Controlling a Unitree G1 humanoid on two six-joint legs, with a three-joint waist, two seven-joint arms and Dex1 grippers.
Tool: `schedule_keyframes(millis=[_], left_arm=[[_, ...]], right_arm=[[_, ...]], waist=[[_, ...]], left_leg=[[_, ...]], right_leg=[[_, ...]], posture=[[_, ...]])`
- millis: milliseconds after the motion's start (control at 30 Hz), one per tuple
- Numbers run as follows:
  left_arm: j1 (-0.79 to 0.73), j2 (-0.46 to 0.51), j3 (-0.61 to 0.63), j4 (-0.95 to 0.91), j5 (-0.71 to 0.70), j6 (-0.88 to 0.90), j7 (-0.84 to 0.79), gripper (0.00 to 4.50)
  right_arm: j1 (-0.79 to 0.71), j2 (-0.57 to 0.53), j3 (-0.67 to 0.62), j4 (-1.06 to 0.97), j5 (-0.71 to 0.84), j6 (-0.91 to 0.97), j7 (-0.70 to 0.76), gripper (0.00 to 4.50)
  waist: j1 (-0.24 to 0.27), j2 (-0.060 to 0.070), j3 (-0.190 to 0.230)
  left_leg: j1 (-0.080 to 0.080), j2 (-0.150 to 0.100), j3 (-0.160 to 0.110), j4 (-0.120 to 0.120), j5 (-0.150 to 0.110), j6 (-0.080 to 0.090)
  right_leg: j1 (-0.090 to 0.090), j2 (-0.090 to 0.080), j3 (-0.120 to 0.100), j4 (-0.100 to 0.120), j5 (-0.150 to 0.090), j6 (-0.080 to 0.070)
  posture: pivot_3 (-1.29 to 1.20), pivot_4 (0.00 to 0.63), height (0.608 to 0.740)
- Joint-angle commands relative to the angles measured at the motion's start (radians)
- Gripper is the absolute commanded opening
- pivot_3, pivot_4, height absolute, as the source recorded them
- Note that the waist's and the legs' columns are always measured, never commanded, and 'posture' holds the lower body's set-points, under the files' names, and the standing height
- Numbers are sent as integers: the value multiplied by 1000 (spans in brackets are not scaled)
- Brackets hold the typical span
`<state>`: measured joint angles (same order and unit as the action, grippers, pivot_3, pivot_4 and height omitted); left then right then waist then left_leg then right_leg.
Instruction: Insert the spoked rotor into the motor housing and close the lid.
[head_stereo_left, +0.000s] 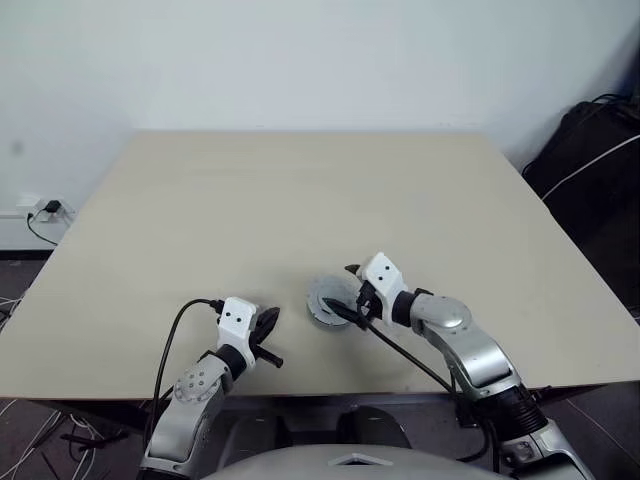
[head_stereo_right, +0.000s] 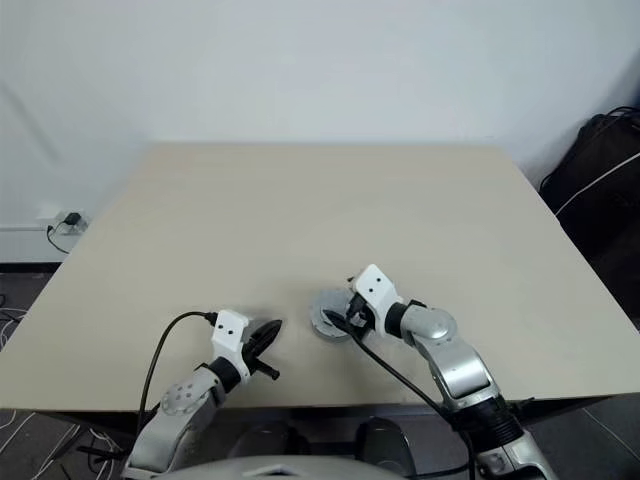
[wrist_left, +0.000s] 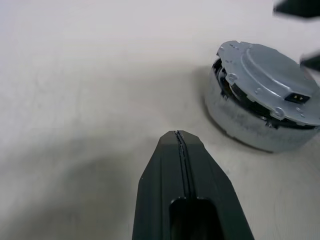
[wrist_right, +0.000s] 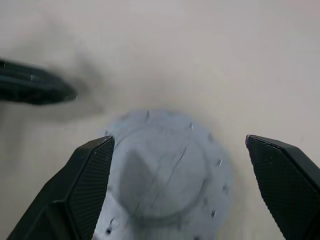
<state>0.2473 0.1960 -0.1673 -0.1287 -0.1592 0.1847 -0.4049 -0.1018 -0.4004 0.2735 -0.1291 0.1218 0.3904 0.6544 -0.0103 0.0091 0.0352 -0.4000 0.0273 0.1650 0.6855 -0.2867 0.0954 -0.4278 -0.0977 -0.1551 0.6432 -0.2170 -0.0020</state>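
Spanning most of the head views, a pale beige tabletop (head_stereo_left: 300, 200) stood before a white wall (head_stereo_left: 300, 60), with a black bag (head_stereo_left: 595, 170) beside its far right corner and a wall socket (head_stereo_left: 45, 210) with a plugged cable low on the left. Near the front edge, roughly midway across, sat the one round assembly: a silver-grey lid (wrist_left: 272, 75) with a small dark connector on its face, resting on the housing (wrist_left: 235, 112), whose ribbed pale side wall showed below a dark gap where the lid's notched rim overhung it. Whether the lid was fully seated could not be told, and the rotor was hidden from sight under it. The right hand (wrist_right: 180, 185) hovered close over this assembly, released, its two black fingers (wrist_right: 92, 175) spread wide on either side of the lid's raised centre and, as far as could be seen, apart from it. The left hand (wrist_left: 179, 145) lay low over the tabletop just to the left of the assembly, clenched on nothing, its fingers pressed together with only a thin seam between them, pointing toward the housing but clear of it.
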Motion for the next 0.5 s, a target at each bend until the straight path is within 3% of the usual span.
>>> schedule_keyframes(millis=[33, 500], left_arm=[[-18, 4, 0, -42, 0, -20, -10, 0], [-15, 2, 1, -47, -1, -20, -11, 0]], right_arm=[[-1, 11, 3, -19, 11, -8, 11, 4492], [-63, 60, 40, 116, -15, -15, 26, 4492]], waist=[[-1, 0, 0], [-1, 0, 0]], left_leg=[[0, 0, 0, 0, 0, 0], [0, 0, 0, 0, 0, 0]], right_leg=[[0, 0, 0, 0, 0, 0], [0, 0, 0, 0, 0, 0]], posture=[[0, 0, 740], [0, 0, 740]])
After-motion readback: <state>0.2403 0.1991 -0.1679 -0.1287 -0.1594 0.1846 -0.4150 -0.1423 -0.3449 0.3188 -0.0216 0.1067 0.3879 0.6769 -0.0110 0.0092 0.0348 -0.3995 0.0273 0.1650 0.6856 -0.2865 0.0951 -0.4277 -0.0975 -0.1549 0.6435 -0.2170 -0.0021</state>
